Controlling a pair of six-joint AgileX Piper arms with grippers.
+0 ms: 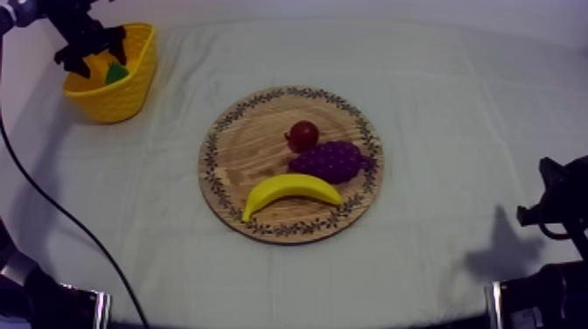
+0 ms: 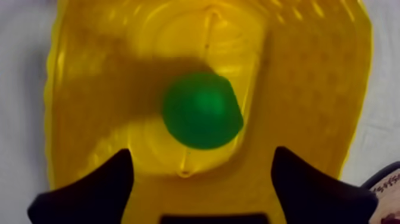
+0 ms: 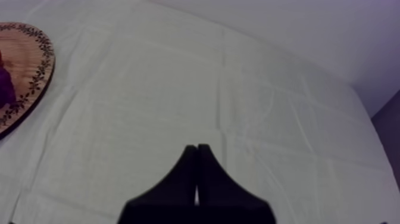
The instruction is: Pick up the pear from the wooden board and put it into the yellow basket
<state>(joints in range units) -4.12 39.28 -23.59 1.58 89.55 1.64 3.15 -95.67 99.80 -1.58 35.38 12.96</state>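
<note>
My left pincer [image 1: 98, 54] hangs over the yellow plastic basket [image 1: 114, 101] at the far left of the table [image 1: 437, 105]. Its black fingers [image 2: 89, 190] are spread wide and hold nothing. The green toy pear [image 2: 202, 110] lies on the basket's floor below the pincer, apart from both fingers. Mid-table, the round wooden board with a patterned rim [image 1: 254, 144] carries a yellow toy banana [image 1: 291, 191], a purple bunch of grapes [image 1: 331, 161] and, just beside the grapes, a small red fruit [image 1: 304, 135]. My right pincer [image 3: 196, 149] sits over bare grey-white cloth well to the right of the board, its fingers pressed together in a narrow wedge.
</note>
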